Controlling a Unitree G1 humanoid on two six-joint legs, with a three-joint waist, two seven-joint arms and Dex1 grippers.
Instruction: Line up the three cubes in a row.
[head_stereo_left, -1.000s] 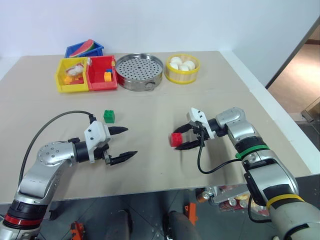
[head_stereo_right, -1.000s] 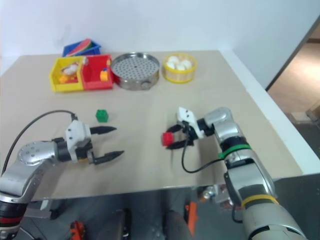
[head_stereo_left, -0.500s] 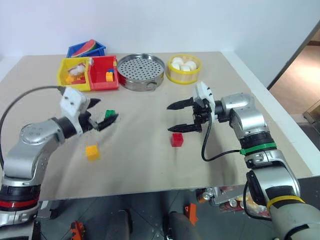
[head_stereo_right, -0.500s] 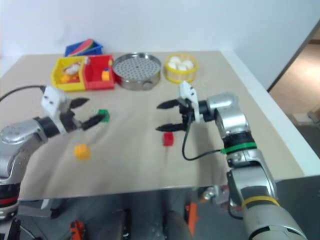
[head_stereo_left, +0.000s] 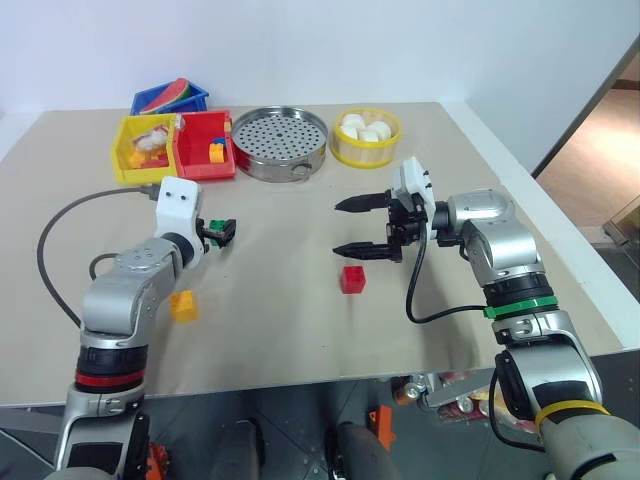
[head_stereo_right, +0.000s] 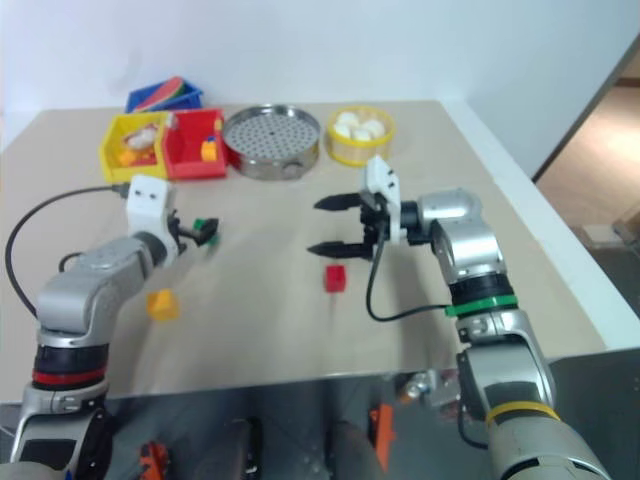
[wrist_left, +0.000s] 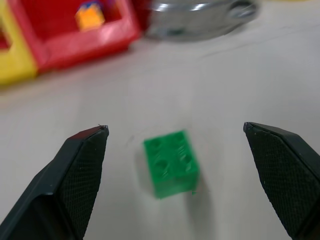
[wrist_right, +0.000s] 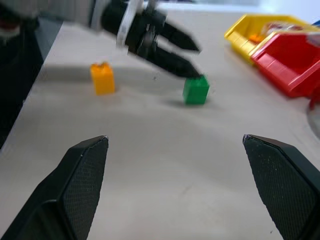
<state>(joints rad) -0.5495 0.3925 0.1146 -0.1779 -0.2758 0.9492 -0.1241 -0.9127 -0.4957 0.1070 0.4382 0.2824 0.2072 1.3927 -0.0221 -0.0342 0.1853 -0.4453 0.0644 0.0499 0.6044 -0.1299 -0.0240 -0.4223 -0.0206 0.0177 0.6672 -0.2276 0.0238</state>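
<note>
Two spread fingers of the left gripper (wrist_left: 175, 135) flank the green cube (wrist_left: 171, 162), which sits on the table between and just ahead of the tips, untouched; advance slightly, centre it squarely, then close, while the right gripper (head_stereo_left: 358, 226) hangs open above the red cube (head_stereo_left: 352, 279).

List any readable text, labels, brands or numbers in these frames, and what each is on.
None readable.
The red cube, green cube and yellow-orange cube carry plain studs, with no lettering that can be made out.
The red bin, yellow bin, steamer tray and both grippers, left and right, show no markings.
</note>
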